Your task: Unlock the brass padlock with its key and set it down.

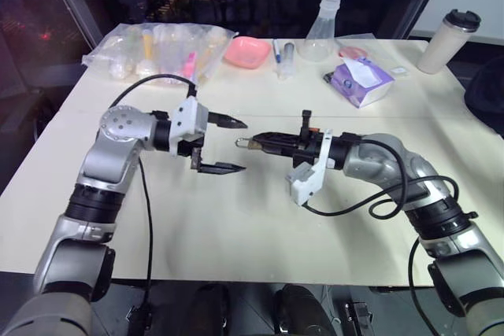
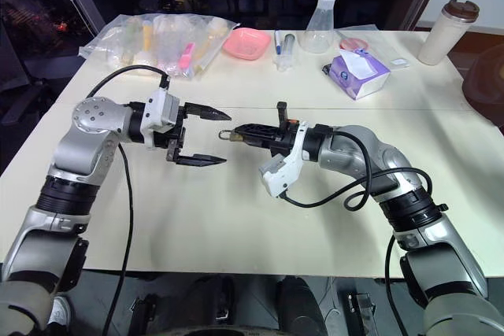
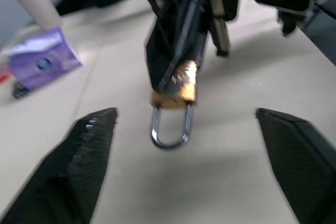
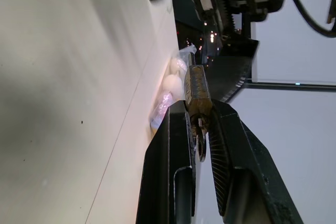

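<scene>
While pinched, brass padlock (image 3: 176, 85) golden, small, thin silvery shackle closed.

Silver arms (image 1: 118, 147), black cables, seemingly ridged fingers (image 3: 84, 156).

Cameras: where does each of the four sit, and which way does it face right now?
Left eye view: on the head, looking forward and down over the cream table; both arms show.
Right eye view: its stereo twin, same scene.
Left wrist view: along the open left gripper toward the small golden-brass padlock pinched in the right gripper.
Right wrist view: along its own shut fingers, which clamp the padlock.
Shared: all four show the padlock held up between the two grippers.
</scene>
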Robot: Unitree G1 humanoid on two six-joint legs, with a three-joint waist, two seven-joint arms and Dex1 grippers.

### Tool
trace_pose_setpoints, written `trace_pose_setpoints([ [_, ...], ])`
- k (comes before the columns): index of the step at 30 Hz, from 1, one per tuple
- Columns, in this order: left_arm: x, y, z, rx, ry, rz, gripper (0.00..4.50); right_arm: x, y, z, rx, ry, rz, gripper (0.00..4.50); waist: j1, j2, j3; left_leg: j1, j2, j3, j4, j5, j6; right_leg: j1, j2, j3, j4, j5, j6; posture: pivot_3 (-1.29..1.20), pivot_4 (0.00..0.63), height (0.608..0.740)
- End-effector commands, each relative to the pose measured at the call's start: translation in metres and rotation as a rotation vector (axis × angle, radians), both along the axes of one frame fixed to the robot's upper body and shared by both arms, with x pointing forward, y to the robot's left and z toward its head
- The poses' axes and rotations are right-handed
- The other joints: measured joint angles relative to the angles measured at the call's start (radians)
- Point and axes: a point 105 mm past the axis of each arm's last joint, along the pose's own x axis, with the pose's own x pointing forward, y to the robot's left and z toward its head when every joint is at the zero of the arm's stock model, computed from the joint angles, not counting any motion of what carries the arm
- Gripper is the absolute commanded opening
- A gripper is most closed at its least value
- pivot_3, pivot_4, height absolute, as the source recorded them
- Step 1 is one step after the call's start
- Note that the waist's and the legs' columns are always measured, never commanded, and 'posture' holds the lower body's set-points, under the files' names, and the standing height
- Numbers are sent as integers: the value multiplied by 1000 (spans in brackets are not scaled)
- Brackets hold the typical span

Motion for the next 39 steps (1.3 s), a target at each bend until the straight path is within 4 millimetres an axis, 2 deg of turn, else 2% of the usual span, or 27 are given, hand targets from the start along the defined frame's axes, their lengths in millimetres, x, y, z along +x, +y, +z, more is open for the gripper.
trace_pose_setpoints([
  [1, 0, 6, 26, -86, 11, 24, 2322, -5, 1, 12, 39, -26, 22, 0, -2, 0, 0, 0, 0, 0, 0, 0, 0, 0, 0, 0, 0, 0, 0, 0, 150, 740],
  [5, -3, 8, 30, -90, 62, 19, 325, -5, 1, 11, 35, -23, 23, 0, -2, 0, 0, 0, 0, 0, 0, 0, 0, 0, 0, 0, 0, 0, 0, 0, 150, 740],
  [6, -4, 8, 30, -88, 69, 18, 21, -5, 1, 11, 35, -22, 23, 0, -2, 0, 0, 0, 0, 0, 0, 0, 0, 0, 0, 0, 0, 0, 0, 0, 150, 740],
  [10, -10, 5, 23, -55, 144, -14, 21, -5, 4, 10, 36, -17, 27, 0, -2, 0, 0, 0, 0, 0, 0, 0, 0, 0, 0, 0, 0, 0, 0, 0, 150, 740],
  [14, -9, 3, 11, -25, 141, -15, 21, -5, 4, 11, 36, -21, 29, 0, 0, 0, 0, 0, 0, 0, 0, 0, 0, 0, 0, 0, 0, 0, 0, 0, 150, 740],
  [20, -2, 3, -3, 10, 127, 5, 21, -6, 5, 13, 41, -24, 29, 0, -1, 0, 0, 0, 0, 0, 0, 0, 0, 0, 0, 0, 0, 0, 0, 0, 150, 740],
  [27, 16, 0, -17, 34, 93, 50, 21, -11, 10, 15, 49, -16, 46, 0, 0, 0, 0, 0, 0, 0, 0, 0, 0, 0, 0, 0, 0, 0, 0, 0, 150, 740],
  [30, 24, -5, -12, -5, 85, 66, 21, -13, 12, 14, 47, -9, 55, 0, 2, 0, 0, 0, 0, 0, 0, 0, 0, 0, 1, 0, 0, 0, 0, 0, 150, 740],
  [35, 24, -10, -1, -59, 106, 47, 21, -14, 13, 12, 41, 3, 54, 0, 1, 0, 0, 0, 0, 0, 0, 0, 0, 0, 0, 0, 0, 0, 0, 0, 150, 740],
  [39, 22, -3, -8, -20, 117, 54, 21, -12, 9, 6, 26, 32, 36, 0, -3, 0, 0, 1, 0, 0, 0, 0, 0, 0, 1, 0, 0, 0, 0, 0, 150, 740],
])
